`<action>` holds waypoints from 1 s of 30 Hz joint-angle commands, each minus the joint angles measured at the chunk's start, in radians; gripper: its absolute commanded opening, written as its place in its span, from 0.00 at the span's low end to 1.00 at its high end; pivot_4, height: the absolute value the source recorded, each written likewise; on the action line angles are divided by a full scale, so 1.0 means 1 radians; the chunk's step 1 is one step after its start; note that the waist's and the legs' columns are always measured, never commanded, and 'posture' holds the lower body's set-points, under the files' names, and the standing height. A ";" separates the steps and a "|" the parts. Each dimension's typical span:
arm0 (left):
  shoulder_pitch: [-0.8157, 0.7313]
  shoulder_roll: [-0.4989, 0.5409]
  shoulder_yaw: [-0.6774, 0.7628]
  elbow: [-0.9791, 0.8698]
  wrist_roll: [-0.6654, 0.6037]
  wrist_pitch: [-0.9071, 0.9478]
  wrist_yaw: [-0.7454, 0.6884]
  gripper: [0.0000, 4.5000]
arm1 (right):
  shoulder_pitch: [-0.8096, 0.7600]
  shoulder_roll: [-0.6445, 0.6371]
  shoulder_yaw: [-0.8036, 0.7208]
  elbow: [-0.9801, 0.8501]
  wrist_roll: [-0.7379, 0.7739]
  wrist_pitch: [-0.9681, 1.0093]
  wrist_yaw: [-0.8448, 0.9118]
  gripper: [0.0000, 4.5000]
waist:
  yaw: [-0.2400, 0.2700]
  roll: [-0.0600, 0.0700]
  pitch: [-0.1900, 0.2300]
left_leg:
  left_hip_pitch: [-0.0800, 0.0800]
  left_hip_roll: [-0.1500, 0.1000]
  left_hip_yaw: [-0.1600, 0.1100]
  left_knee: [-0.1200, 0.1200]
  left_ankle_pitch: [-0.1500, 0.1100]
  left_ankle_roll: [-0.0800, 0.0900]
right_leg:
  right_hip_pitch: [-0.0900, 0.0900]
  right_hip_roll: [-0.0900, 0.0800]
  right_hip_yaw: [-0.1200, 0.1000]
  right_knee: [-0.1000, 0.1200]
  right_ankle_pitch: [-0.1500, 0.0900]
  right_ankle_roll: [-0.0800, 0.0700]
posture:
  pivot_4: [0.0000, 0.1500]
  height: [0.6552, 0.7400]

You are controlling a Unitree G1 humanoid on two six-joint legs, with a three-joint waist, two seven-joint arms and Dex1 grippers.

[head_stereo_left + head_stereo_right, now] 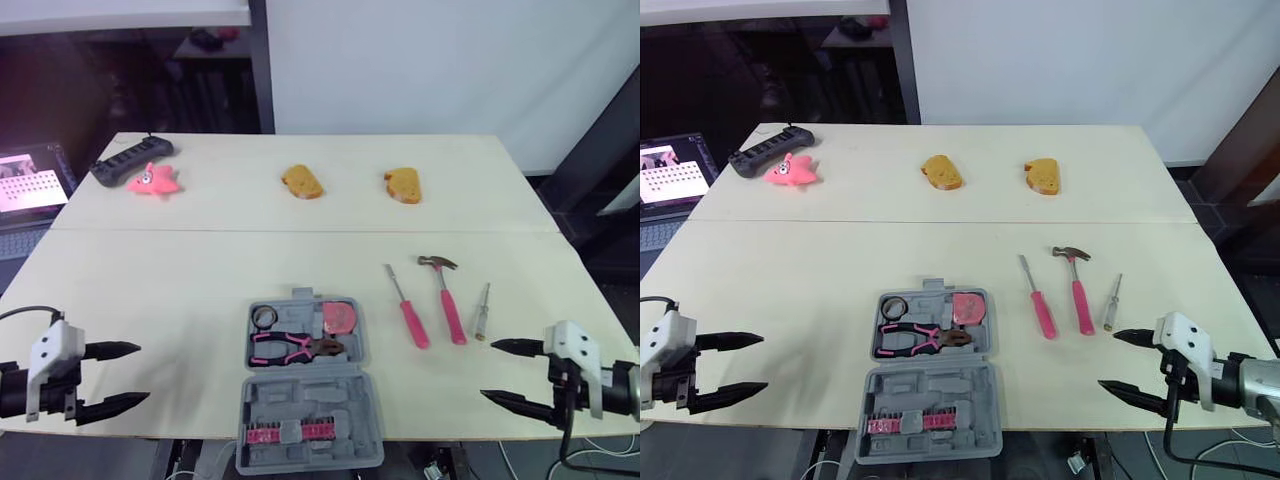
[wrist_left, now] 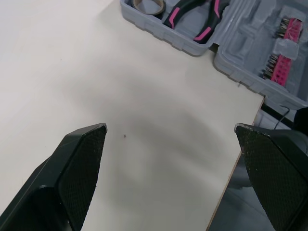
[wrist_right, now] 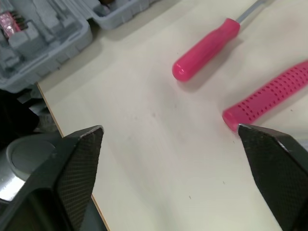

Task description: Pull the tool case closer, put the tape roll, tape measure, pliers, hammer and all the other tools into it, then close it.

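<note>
The left tool [image 1: 143, 373] and right tool [image 1: 488, 370] are hovering, both spread apart. The open tool case [image 1: 305, 385] is overhanging the worktop's [image 1: 200, 270] near edge, so pressing its lid could be tipping it off.

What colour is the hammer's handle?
The hammer has a pink handle; the left eye view shows it best.

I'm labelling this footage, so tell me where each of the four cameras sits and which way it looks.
Left eye view: on the head, facing forward and down over the table; left gripper and right gripper low at the sides.
Right eye view: beside it, same scene and grippers.
Left wrist view: left wrist, along its open fingers toward the tool case.
Right wrist view: right wrist, along its open fingers toward screwdriver and hammer.
Both wrist views catch the tool case.
</note>
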 commanded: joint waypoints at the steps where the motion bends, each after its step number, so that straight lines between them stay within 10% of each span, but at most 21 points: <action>1: -0.011 0.003 -0.003 -0.032 0.001 -0.001 0.010 1.00 | -0.030 0.008 0.027 -0.034 0.001 -0.023 -0.014 0.99 | 0.000 0.000 0.000 | 0.000 0.000 0.000 0.000 0.000 0.000 | 0.000 0.000 0.000 0.000 0.000 0.000 | 1.00 1.00; 7: -0.034 -0.034 -0.090 -0.134 0.023 0.020 0.064 1.00 | -0.101 0.019 0.194 -0.218 0.032 0.141 -0.084 0.99 | 0.001 0.001 0.000 | 0.000 0.000 0.000 0.000 0.000 0.000 | 0.000 0.000 0.000 0.000 0.000 0.000 | 1.00 1.00; 11: -0.079 -0.055 -0.200 -0.191 0.092 0.034 0.126 0.59 | -0.223 0.053 0.366 -0.296 -0.001 0.261 -0.157 1.00 | 0.001 0.001 0.001 | 0.000 0.000 0.000 0.001 0.000 -0.001 | 0.000 0.000 0.000 0.000 0.001 0.001 | 1.00 1.00; 16: -0.174 -0.128 -0.372 -0.292 0.153 0.159 0.241 0.00 | -0.377 0.074 0.582 -0.267 -0.141 0.325 -0.216 0.54 | 0.005 0.002 0.001 | -0.002 0.000 -0.001 0.004 0.000 -0.001 | 0.000 0.000 0.000 0.000 0.003 0.004 | 1.00 1.00; 21: -0.156 -0.135 -0.465 -0.320 0.204 0.227 0.285 0.00 | -0.468 0.085 0.716 -0.221 -0.235 0.396 -0.245 0.01 | -0.001 0.002 0.001 | -0.002 0.000 -0.001 0.004 0.000 0.000 | -0.001 0.000 0.000 0.000 0.003 0.005 | 1.00 1.00; 30: -0.198 -0.179 -0.558 -0.271 0.289 0.207 0.369 0.00 | -0.572 0.127 0.884 -0.145 -0.355 0.445 -0.262 0.01 | 0.004 0.003 0.002 | -0.003 0.000 -0.001 0.010 0.000 0.000 | 0.001 0.000 0.000 0.002 0.003 0.004 | 1.00 1.00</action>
